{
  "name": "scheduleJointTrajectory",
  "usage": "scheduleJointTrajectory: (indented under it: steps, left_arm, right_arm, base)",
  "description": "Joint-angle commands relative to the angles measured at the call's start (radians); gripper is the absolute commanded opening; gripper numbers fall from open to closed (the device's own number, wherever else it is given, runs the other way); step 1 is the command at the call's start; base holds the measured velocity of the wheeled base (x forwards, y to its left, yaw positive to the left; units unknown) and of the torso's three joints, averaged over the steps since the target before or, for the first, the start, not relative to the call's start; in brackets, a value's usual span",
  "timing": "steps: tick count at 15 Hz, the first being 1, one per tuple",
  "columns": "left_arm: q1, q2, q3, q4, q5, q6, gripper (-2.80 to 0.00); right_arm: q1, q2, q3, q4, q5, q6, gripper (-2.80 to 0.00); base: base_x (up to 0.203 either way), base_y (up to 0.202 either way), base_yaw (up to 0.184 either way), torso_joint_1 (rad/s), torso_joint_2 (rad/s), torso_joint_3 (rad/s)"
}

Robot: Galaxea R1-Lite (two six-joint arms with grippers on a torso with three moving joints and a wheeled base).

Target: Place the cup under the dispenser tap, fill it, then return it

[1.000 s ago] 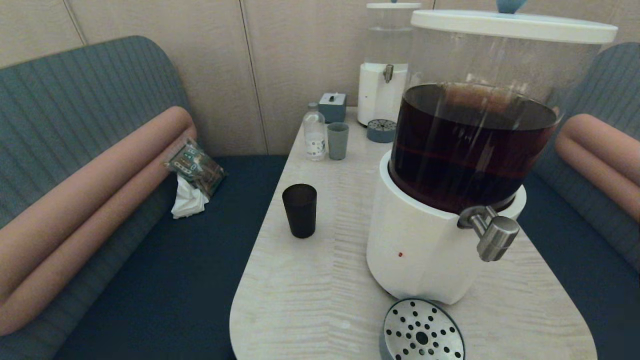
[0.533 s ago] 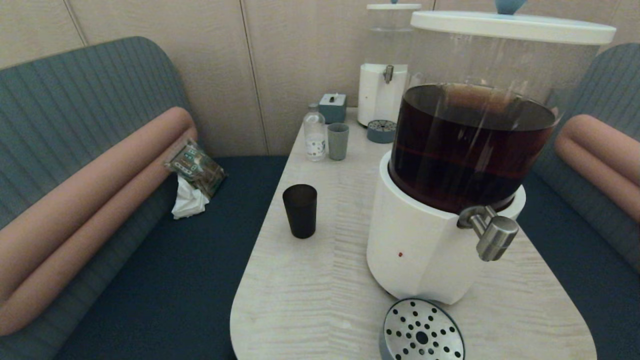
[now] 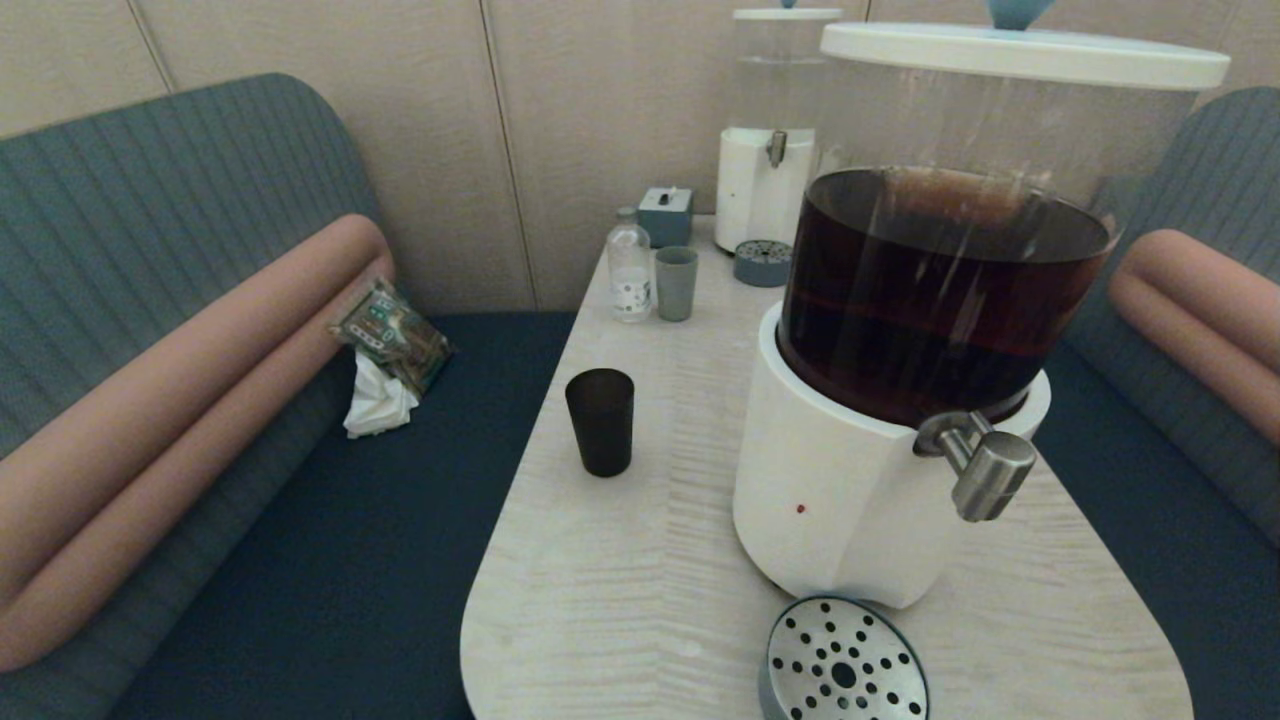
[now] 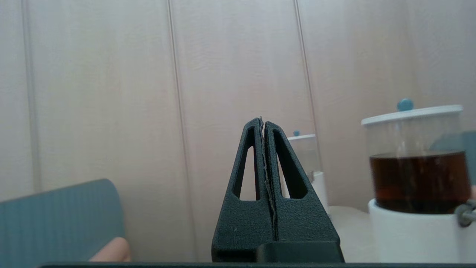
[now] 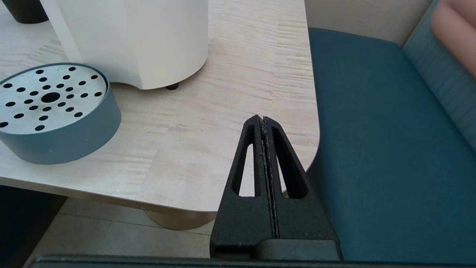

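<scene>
The matte black cup (image 3: 600, 421) stands upright on the pale wooden table (image 3: 620, 600), left of the big dispenser (image 3: 900, 330) that holds dark brown liquid. Its brushed-steel tap (image 3: 980, 465) juts out at the dispenser's right front, with no cup under it. Neither arm shows in the head view. My left gripper (image 4: 263, 120) is shut and empty, pointing toward the wall, with the dispenser (image 4: 418, 178) off to one side. My right gripper (image 5: 262, 117) is shut and empty, pointing toward the table's near right corner by the dispenser's white base (image 5: 130, 37).
A round perforated drip tray (image 3: 845, 662) lies in front of the dispenser. At the table's far end stand a grey-green cup (image 3: 676, 282), a small bottle (image 3: 630, 262), a grey box (image 3: 665, 213) and a smaller clear-liquid dispenser (image 3: 770, 150). Blue benches flank the table.
</scene>
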Motion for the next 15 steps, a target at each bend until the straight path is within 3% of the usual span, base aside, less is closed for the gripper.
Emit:
scheduleJointTrajectory:
  steps: [1, 5, 7, 11, 15]
  left_arm:
    - [0.000, -0.037, 0.035, -0.001, -0.001, 0.012, -2.80]
    - [0.000, -0.037, 0.249, 0.039, 0.025, 0.065, -2.80]
    - [0.000, -0.037, 0.251, 0.202, 0.110, 0.088, -2.80]
    - [0.000, -0.037, 0.249, 0.537, 0.154, 0.121, -2.80]
    - [0.000, -0.037, 0.249, 0.656, 0.157, 0.121, -2.80]
  right_arm:
    - [0.000, -0.001, 0.003, 0.000, 0.000, 0.000, -2.80]
    - [0.000, 0.000, 0.003, 0.000, 0.000, 0.000, -2.80]
    - [0.000, 0.000, 0.003, 0.000, 0.000, 0.000, -2.80]
    - [0.000, 0.000, 0.003, 0.000, 0.000, 0.000, -2.80]
    - [0.000, 0.000, 0.003, 0.000, 0.000, 0.000, -2.80]
  base:
    - [0.000, 0.000, 0.000, 0.000, 0.00, 0.000]
    - [0.000, 0.000, 0.000, 0.000, 0.00, 0.000]
    - [0.000, 0.000, 0.000, 0.000, 0.00, 0.000]
    - [0.000, 0.000, 0.000, 0.000, 0.00, 0.000]
    - [0.000, 0.000, 0.000, 0.000, 0.00, 0.000]
